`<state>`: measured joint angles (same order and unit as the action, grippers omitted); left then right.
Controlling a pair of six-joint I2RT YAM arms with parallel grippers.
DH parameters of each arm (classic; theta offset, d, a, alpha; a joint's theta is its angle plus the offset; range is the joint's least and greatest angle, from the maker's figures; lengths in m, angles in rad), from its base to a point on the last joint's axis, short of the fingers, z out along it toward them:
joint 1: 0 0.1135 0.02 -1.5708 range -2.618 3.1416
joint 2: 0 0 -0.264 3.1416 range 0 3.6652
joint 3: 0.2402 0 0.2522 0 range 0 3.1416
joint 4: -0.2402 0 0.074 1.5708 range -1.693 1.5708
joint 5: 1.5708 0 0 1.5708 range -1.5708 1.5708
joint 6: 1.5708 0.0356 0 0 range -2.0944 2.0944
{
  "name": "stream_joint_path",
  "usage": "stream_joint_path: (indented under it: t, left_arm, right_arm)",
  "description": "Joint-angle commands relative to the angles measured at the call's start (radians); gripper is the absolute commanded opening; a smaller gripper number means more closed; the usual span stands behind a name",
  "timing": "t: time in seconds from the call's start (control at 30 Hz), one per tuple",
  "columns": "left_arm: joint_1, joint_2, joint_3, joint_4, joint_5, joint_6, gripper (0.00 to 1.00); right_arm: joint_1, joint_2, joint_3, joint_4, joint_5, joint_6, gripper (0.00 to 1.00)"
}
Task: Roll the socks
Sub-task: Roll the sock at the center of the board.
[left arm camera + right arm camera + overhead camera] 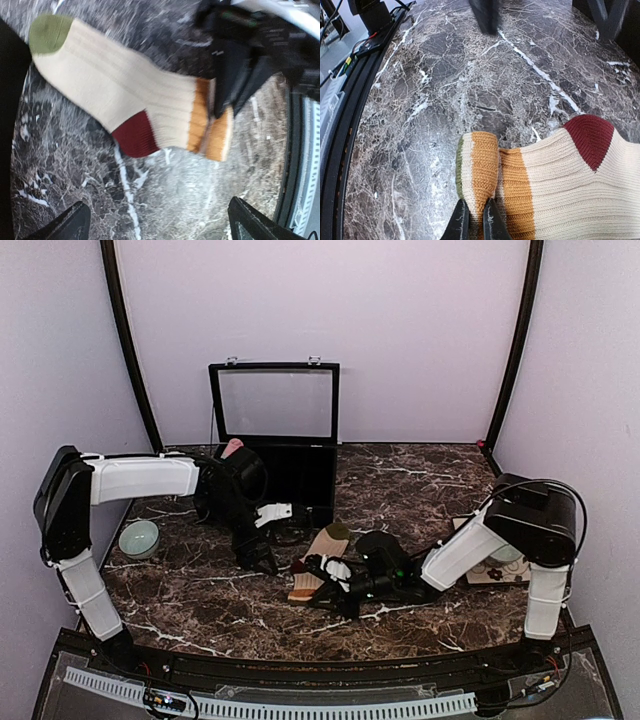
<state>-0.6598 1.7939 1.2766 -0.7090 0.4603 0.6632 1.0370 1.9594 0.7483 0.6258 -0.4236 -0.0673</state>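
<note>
The tan sock (322, 552) lies flat mid-table; it is cream ribbed with an olive toe, a maroon heel and an orange cuff band. It takes up part of the left wrist view (125, 100) and part of the right wrist view (570, 185). My right gripper (315, 602) (475, 220) is shut on the sock's orange cuff end, which is folded back over the sock. My left gripper (262, 558) (160, 220) is open and empty, just above the table left of the sock's heel. A pink bit, perhaps the pink sock (232, 447), shows behind the left arm.
An open black box (290, 465) with a raised clear lid stands at the back centre. A teal bowl (139, 538) sits at the far left. A flat card with a pale dish (497, 565) lies under the right arm. The table's front rail (350, 125) is close to the sock's cuff.
</note>
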Motion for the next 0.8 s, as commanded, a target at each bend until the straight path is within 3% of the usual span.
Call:
stream_joint_path:
  t: [0.0, 0.13, 0.3, 0.57, 0.77]
  left_arm:
    - [-0.048, -0.078, -0.052, 0.002, 0.151, 0.107, 0.99]
    - [-0.119, -0.081, -0.134, 0.022, 0.218, 0.191, 0.95]
    - [-0.164, -0.047, -0.172, 0.128, 0.194, 0.190, 0.86]
    - [-0.189, -0.004, -0.172, 0.231, 0.100, 0.142, 0.86]
    - [-0.199, 0.020, -0.199, 0.284, 0.106, 0.143, 0.68]
  right_arm:
    - [-0.030, 0.092, -0.043, -0.232, -0.010, 0.090, 0.00]
    - [-0.054, 0.106, -0.054, -0.211, -0.043, 0.137, 0.00]
    - [-0.071, 0.128, -0.029, -0.237, -0.083, 0.155, 0.00]
    - [-0.091, 0.146, -0.017, -0.253, -0.120, 0.179, 0.00]
    - [-0.103, 0.158, -0.007, -0.262, -0.139, 0.195, 0.00]
